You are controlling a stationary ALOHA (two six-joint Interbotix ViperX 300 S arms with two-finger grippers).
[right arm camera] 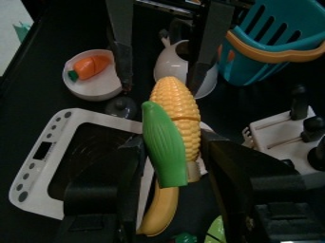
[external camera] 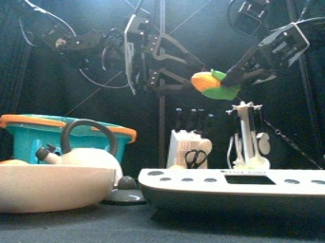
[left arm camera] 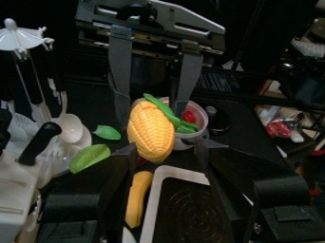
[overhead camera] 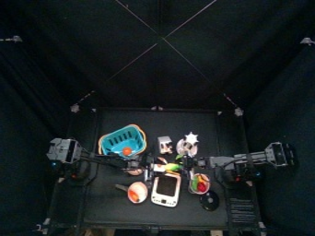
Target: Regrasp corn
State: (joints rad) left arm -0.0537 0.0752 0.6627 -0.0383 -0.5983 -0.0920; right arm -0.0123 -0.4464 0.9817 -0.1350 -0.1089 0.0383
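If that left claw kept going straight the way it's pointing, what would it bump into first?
The corn. The left gripper points at its yellow end, jaws open, while the right gripper holds it from the opposite side. How near they are is unclear.

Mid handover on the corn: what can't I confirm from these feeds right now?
- Top view: corn too small; which gripper holds it is unreadable.
- Front view: right gripper fingertips merge with the husk; contact unclear.
- Left wrist view: the corn's far end hides its grip point.
- Right wrist view: left gripper tips pass behind the cob.
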